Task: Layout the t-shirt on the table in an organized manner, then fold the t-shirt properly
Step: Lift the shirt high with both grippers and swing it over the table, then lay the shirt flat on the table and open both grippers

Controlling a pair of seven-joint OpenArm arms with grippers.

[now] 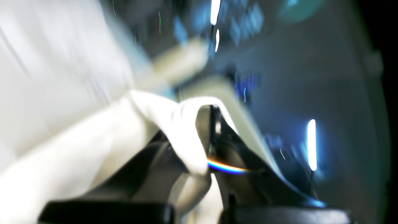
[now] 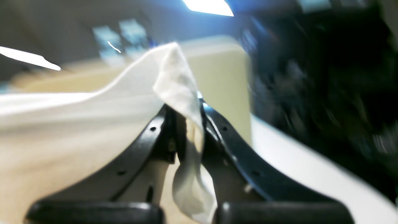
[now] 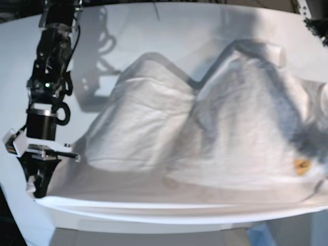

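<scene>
Both grippers pinch the t-shirt (image 3: 205, 128): right gripper (image 2: 186, 124) at its near left corner, left gripper (image 1: 199, 137) on another fold, above the table (image 3: 169, 20).

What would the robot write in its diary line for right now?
left claw: shut on t-shirt | right claw: shut on t-shirt | t-shirt: lifted along one edge, stretched between claws, rest draped on table | wrist views: blurred
</scene>
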